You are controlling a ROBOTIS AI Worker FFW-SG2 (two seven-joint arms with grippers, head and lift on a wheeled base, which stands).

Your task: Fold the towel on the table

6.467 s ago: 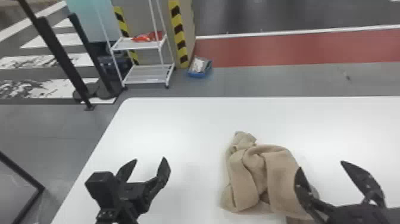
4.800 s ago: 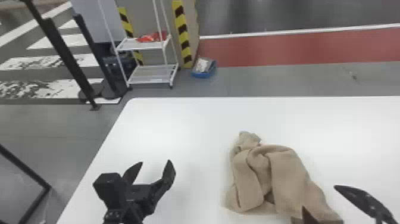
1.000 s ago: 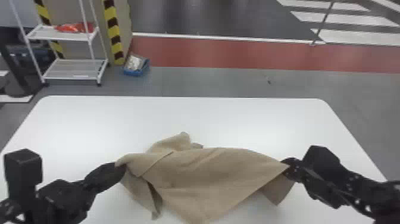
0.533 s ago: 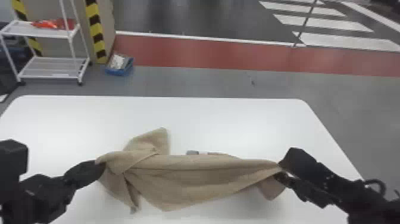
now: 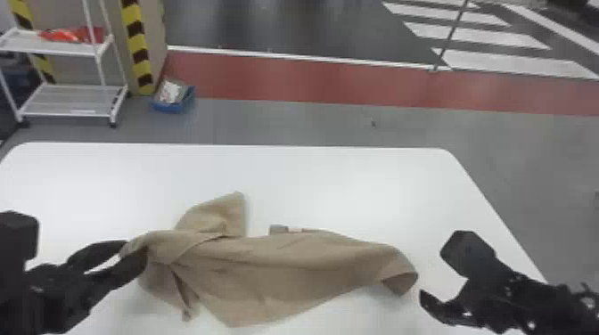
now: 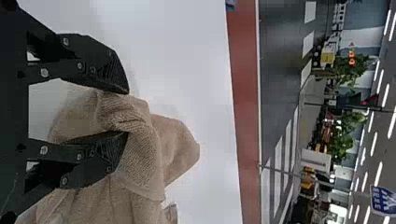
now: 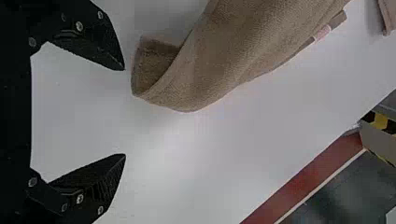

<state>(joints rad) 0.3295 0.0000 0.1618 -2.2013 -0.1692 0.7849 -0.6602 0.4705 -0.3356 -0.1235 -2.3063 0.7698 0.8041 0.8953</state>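
The tan towel (image 5: 267,271) lies crumpled and stretched sideways over the white table (image 5: 356,187), one corner pointing to the far side. At its left end is my left gripper (image 5: 131,251), its fingers parted. In the left wrist view a towel fold drapes over one finger of the left gripper (image 6: 128,113), the towel (image 6: 140,163) reaching partly into the gap. Right of the towel's other end, my right gripper (image 5: 430,303) stands off it. The right wrist view has the right gripper (image 7: 125,112) wide apart with nothing between its fingers, the towel (image 7: 224,60) just beyond.
Beyond the table's far edge stand a white shelf cart (image 5: 67,96) and a blue box (image 5: 174,98) on the floor. A striped yellow-and-black post (image 5: 136,44) rises beside the cart.
Both grippers have opened. The right one has let go of the towel's right end and backed off to the right; that end has sunk lower. The head view has swung further right.
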